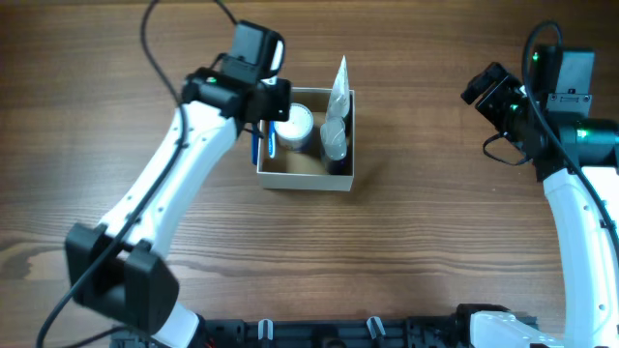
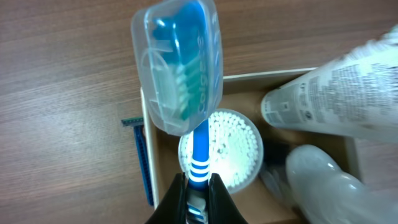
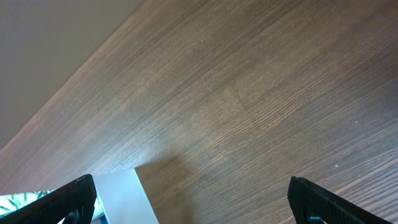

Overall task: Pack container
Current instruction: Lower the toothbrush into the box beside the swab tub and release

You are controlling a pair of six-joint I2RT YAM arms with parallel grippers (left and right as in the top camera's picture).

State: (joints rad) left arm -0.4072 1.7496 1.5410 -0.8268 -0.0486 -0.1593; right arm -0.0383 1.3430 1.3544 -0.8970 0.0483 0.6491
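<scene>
Upper middle of the overhead frame, the left jaws clamp a capped toothbrush [image 2: 180,68] pointing straight out over the container [image 1: 306,182] by its frame-left wall; the right jaws gape, well apart.

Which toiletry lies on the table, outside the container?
The blue razor, beside the container wall; jar, tube and bottle sit inside, toothbrush in the left gripper.

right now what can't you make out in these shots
1. Overhead: the left hand covers most of the toothbrush it grips.
2. Left wrist: the tube print is blurred; the bottom edge cuts off the container.
3. Right wrist: a white object by the open right hand is cut by the bottom edge, unidentifiable.
</scene>
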